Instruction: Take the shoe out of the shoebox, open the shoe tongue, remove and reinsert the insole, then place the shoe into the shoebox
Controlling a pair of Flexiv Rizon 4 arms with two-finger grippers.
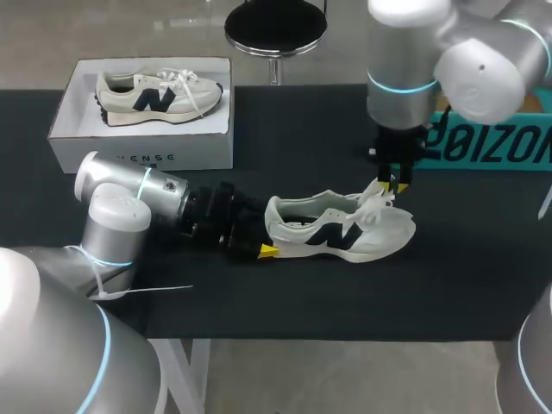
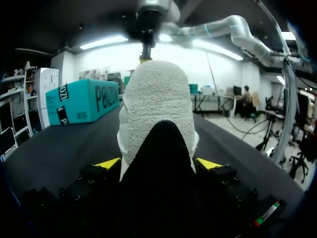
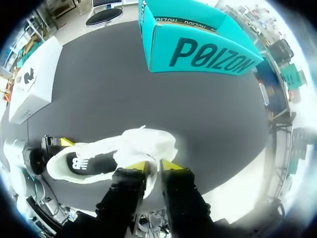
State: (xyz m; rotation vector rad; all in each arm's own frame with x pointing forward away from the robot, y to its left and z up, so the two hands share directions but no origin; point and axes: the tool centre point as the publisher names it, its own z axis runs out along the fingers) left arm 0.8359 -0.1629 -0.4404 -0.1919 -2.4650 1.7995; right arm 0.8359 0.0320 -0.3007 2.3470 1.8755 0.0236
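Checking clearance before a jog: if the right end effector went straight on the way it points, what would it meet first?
The shoe, at its laces, directly under the right end effector; it may already touch it.

Cream, black-trimmed shoe [image 1: 345,233] stands upright — white shoebox [image 1: 142,155] well apart, rear-left.
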